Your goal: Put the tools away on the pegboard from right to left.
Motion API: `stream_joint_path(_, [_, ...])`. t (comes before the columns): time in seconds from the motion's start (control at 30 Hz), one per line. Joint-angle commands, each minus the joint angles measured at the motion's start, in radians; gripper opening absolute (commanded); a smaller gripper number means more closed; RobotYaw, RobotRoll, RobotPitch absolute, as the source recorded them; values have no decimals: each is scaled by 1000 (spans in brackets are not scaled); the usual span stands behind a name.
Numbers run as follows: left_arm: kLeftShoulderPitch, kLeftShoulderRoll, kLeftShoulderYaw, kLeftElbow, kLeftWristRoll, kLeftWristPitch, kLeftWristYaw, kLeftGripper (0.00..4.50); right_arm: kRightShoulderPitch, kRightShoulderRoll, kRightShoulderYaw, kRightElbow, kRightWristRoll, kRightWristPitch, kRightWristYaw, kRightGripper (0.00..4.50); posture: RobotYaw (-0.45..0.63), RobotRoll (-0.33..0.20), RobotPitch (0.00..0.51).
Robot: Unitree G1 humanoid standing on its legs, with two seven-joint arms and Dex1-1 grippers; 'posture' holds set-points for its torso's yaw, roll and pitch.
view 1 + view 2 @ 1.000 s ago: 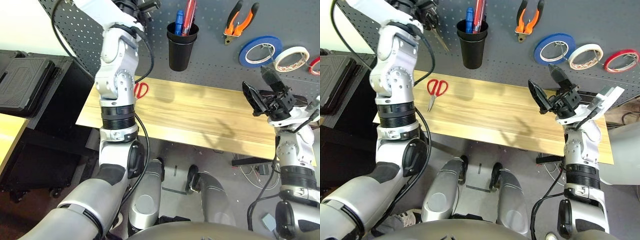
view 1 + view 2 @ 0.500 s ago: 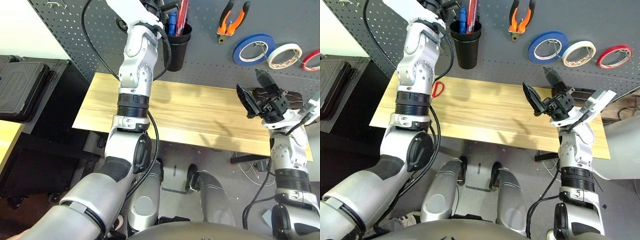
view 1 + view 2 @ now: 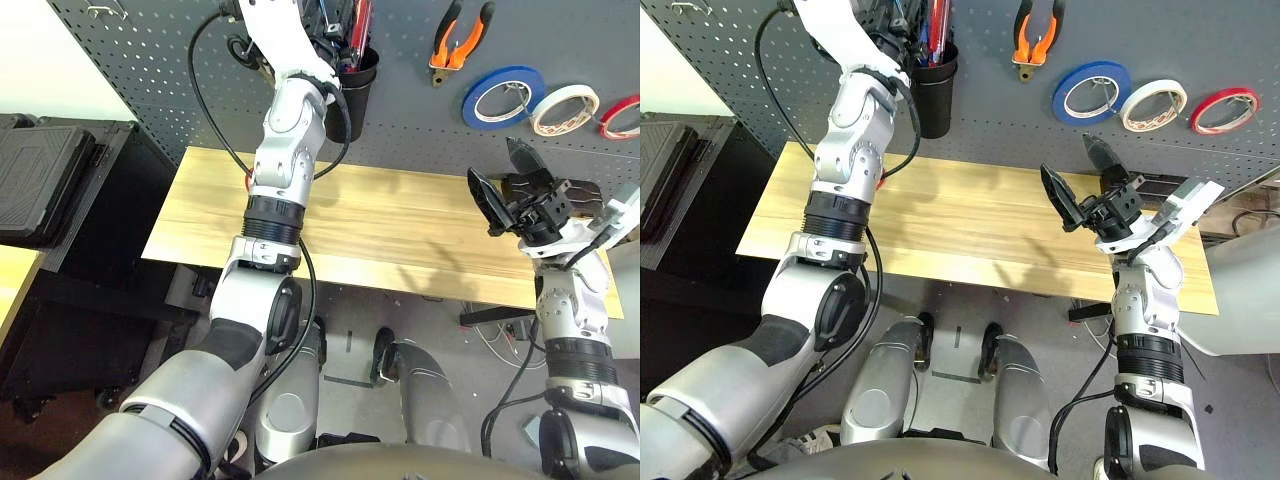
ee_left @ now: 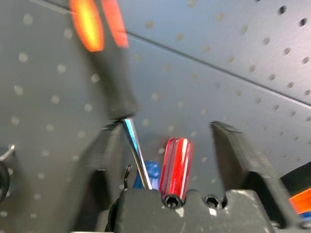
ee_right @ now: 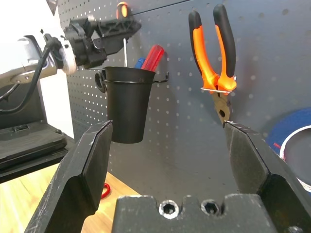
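Orange-and-black screwdriver (image 4: 104, 63) just let go over the black cup (image 3: 933, 95) — left claw (image 4: 167, 145) went from clamped to fingers spread.

Screwdriver shaft tip-down between the spread fingers, headed into the cup beside a red-handled and a blue tool; looks like this tool is done. Pliers (image 3: 458, 38) and cream tape roll (image 3: 565, 108) hang on the pegboard (image 3: 420, 110); red scissors (image 3: 881, 176) still on the bench (image 3: 400, 235), likely next. Left arm reaches high to the cup. Right claw (image 3: 507, 185) open, empty, idle above bench.
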Motion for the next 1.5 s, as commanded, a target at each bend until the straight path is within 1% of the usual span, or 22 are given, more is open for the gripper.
stream_joint_path(0.03, [24,16,-22,-67,13,25,-17,4470,0,5,10,23,-7,-16,3,4500,233,0,213])
stream_joint_path(0.2, [41,29,-33,-96,12,54,-25,4470,-24,8,14,57,-11,-29,5,4500,242,0,209])
stream_joint_path(0.4, [73,25,-67,-98,34,68,-37,4470,-39,7,9,78,-15,-50,-1,4500,229,0,207])
stream_joint_path(0.77, [60,23,-64,-89,27,65,-37,4470,-24,0,7,70,-20,-63,-12,4500,212,0,204])
stream_joint_path(1.03, [62,25,-57,-111,24,77,-29,4470,-30,-8,8,82,-22,-66,-9,4500,224,0,203])
stream_joint_path(1.3, [91,38,-56,-173,28,109,-20,4470,-48,-5,17,112,-26,-74,7,4500,243,0,203])
stream_joint_path(1.4, [113,47,-52,-222,28,133,-10,4470,-55,0,22,121,-31,-78,8,4500,251,0,204])
stream_joint_path(1.5, [149,62,-46,-306,24,170,0,4470,-59,6,28,127,-34,-80,9,4500,257,0,208])
